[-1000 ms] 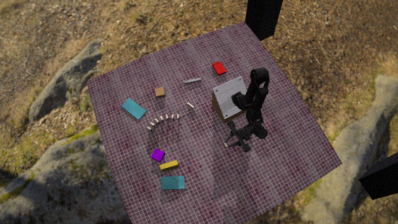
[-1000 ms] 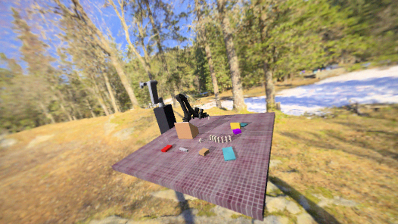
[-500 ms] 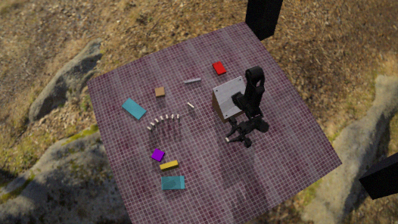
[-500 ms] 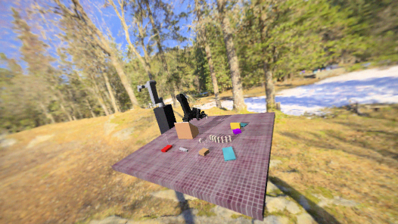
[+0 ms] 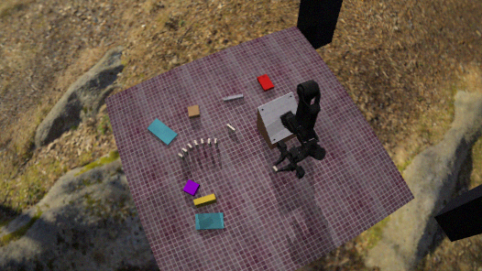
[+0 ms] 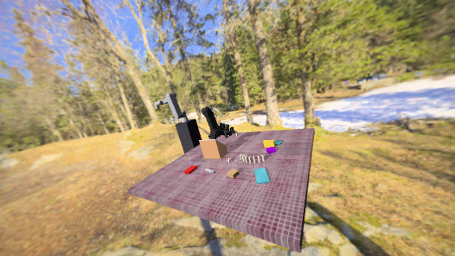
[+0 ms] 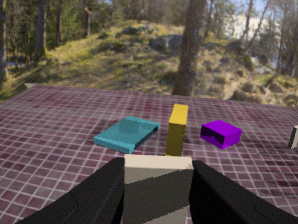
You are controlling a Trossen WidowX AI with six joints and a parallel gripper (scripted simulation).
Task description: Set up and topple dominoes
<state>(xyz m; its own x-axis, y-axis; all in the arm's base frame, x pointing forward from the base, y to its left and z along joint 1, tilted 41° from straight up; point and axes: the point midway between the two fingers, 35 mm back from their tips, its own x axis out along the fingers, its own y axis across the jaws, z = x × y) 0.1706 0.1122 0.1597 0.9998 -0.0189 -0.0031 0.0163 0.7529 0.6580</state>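
Observation:
Several white dominoes stand in a curved row left of the table's middle. One more white domino is apart from the row, beyond its right end in the top view, and seems to lie on its side. My gripper is shut on a white domino, held above the table, well to the right of the row in the top view. At the wrist view's right edge a piece of a white domino shows. The held domino's lower end is out of the wrist view.
A large box stands beside the arm. A yellow block, purple block and teal slab are near the row. Another teal slab, tan block, grey bar and red block lie beyond.

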